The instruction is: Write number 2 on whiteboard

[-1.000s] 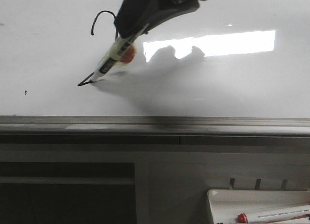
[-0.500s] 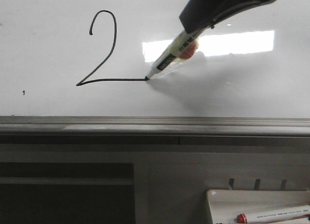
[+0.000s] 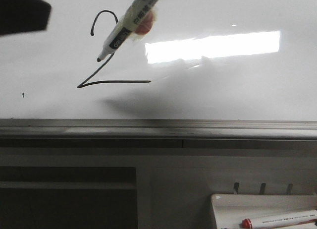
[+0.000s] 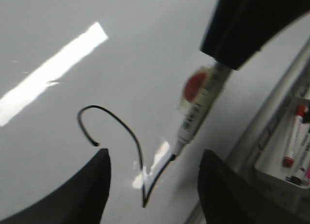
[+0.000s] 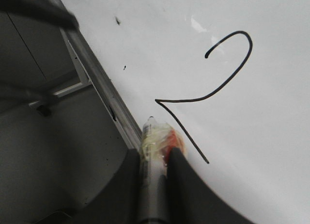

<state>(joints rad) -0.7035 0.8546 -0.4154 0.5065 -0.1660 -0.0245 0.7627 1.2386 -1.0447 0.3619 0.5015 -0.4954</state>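
White tray (image 3: 220, 209) at lower right below the board, three hooks (image 3: 263, 188) just above its back edge. Red-capped marker (image 3: 280, 219) lying in the tray; the left wrist view shows several markers (image 4: 292, 142) there. Grey cabinet panel (image 3: 198, 174) under the rail, dark recess (image 3: 67, 199) at lower left.

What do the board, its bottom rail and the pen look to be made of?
The whiteboard: smooth, glossy coated panel, since it mirrors a bright rectangle of light; the core material cannot be told. The rail: dull grey, probably brushed metal, judging by its flat matte sheen. The marker: likely plastic, a pale barrel with a printed label and what looks like tape wrapped around it.
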